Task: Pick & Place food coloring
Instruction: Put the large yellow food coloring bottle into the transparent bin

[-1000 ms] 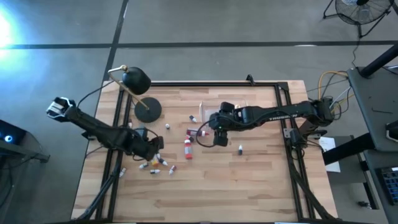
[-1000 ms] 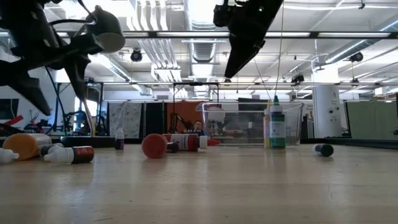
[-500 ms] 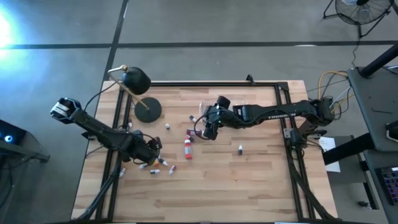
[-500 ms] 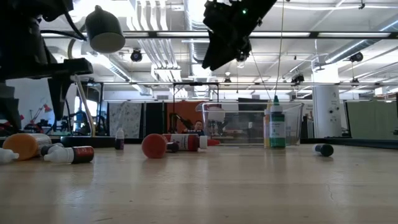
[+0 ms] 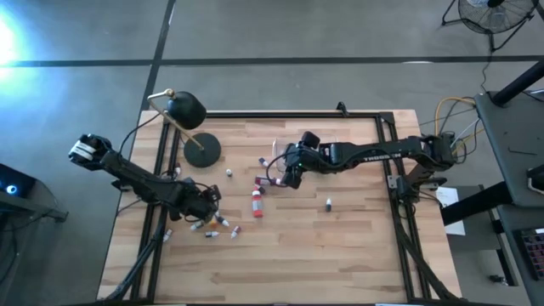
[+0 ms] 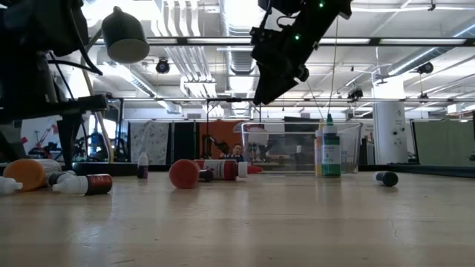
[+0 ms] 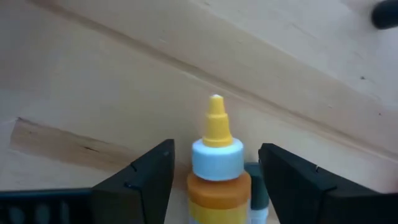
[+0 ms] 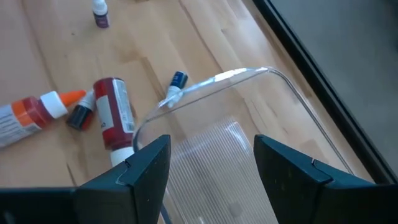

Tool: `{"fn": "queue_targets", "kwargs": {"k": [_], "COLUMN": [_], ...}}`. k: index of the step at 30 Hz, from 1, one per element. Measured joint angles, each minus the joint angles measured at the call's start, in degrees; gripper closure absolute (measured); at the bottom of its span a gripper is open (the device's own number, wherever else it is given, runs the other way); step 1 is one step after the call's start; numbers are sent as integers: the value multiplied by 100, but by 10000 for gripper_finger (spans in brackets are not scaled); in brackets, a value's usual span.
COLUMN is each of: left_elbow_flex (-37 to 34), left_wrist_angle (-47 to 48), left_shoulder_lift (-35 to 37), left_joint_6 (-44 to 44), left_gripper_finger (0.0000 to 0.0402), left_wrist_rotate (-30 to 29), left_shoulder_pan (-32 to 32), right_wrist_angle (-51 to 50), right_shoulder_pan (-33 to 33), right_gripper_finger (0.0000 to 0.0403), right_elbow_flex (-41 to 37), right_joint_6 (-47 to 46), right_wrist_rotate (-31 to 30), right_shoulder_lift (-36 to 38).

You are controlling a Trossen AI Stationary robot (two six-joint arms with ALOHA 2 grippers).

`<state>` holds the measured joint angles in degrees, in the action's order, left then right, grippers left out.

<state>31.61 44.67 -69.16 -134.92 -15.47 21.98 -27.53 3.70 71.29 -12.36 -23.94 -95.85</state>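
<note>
An orange food coloring bottle (image 7: 217, 168) with a yellow tip is being flanked by the spread fingers of the left gripper (image 7: 214, 180) at the tabletop's (image 5: 340, 246) left edge; the right gripper (image 8: 208, 171), fingers spread and empty, is being held above the clear tub (image 8: 249, 137); other bottles (image 5: 255, 202) are lying mid-tabletop.

floor (image 5: 297, 34): grey concrete | ceiling (image 6: 415, 30): exposed ducts, lights | fan (image 5: 491, 12): corner

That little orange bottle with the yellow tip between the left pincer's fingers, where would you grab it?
Probably on the round orange body, just below the white collar. The orange bottle lies with its narrow yellow tip pointing away, between the open fingers of the left pincer. The tip tapers and could slip, so closing from both sides across the wider body looks safest. The right pincer hangs over the clear tub.
</note>
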Motion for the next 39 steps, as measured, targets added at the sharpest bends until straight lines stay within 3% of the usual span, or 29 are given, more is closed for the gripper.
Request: {"fn": "queue_targets", "kwargs": {"k": [15, 23, 29, 33, 39], "left_elbow_flex": [-49, -73, 255, 743, 1650], "left_wrist_angle": [-123, -309, -715, -763, -785], "left_shoulder_lift": [8, 8, 10, 14, 14], "left_joint_6": [156, 767, 2172, 3698, 6012], "left_gripper_finger": [308, 316, 308, 296, 306], "left_wrist_rotate": [112, -718, -1701, -2688, -3983], "left_shoulder_pan": [-16, -18, -16, -32, -91], "right_wrist_angle": [125, 167, 155, 151, 135], "right_shoulder_pan": [171, 237, 357, 453, 600], "right_gripper_finger": [179, 179, 179, 186, 208], "right_elbow_flex": [-20, -20, 52, 275, 754], "right_joint_6": [-77, -77, -104, 54, 354], "right_wrist_rotate": [4, 73, 1241, 2122, 2761], "right_shoulder_lift": [0, 0, 0, 0, 2]}}
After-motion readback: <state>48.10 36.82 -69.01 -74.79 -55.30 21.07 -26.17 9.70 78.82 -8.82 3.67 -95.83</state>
